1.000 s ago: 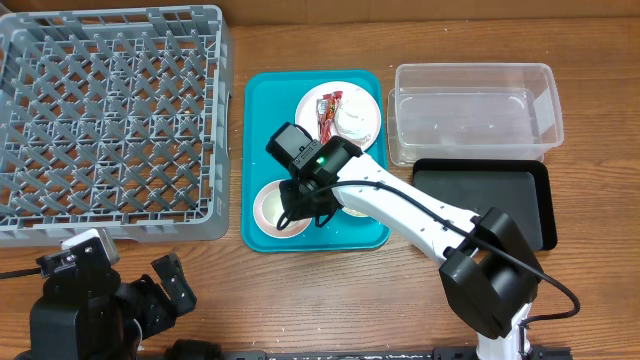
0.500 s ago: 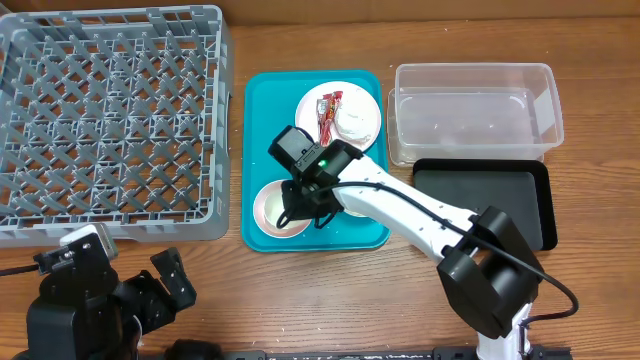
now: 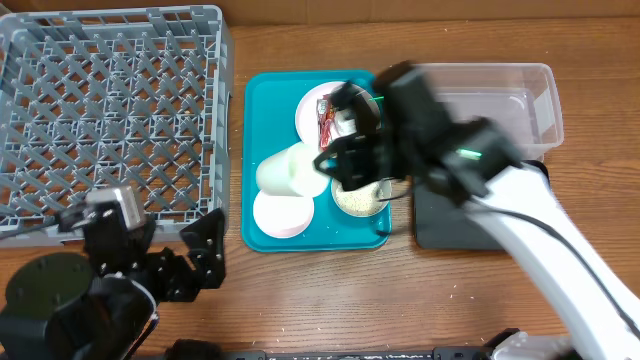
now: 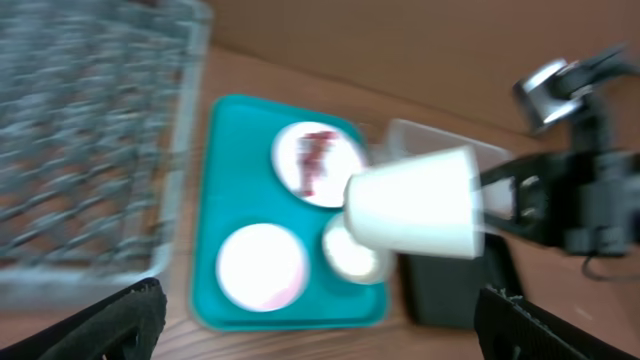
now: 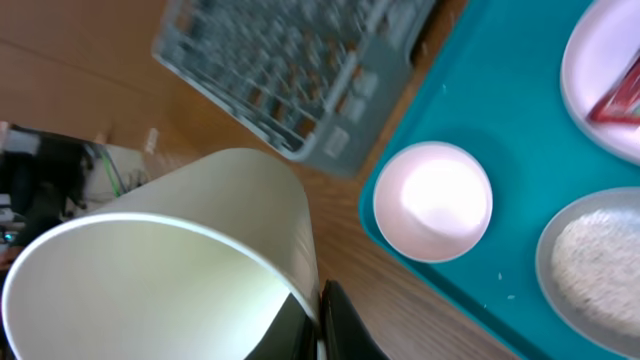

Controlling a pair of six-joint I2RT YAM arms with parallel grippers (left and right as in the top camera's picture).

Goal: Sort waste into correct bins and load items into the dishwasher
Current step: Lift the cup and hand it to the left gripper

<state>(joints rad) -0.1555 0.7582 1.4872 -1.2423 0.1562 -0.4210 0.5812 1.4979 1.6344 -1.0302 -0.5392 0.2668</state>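
Note:
My right gripper (image 3: pixel 325 166) is shut on the rim of the small white cup (image 3: pixel 284 170) and holds it tipped sideways above the teal tray (image 3: pixel 262 100). In the right wrist view the fingers (image 5: pixel 322 318) pinch the cup wall (image 5: pixel 200 210). On the tray sit the plate (image 3: pixel 312 104) with the red-and-white wrapper (image 3: pixel 326 118), the pinkish bowl (image 3: pixel 280 214) and the pale bowl of rice grains (image 3: pixel 360 198). The napkin is partly hidden by the arm. My left gripper (image 3: pixel 180 262) is open and empty at the front left. The left wrist view shows the cup (image 4: pixel 415 205) in the air.
The grey dish rack (image 3: pixel 110 120) fills the back left. The clear tub (image 3: pixel 520 100) stands right of the teal tray, with the black tray (image 3: pixel 450 220) in front of it. A few grains lie on the wood near the front.
My right gripper has risen from low over the teal tray with the white cup in it, uncovering more of the rice bowl. My left arm has shifted a little to the right.

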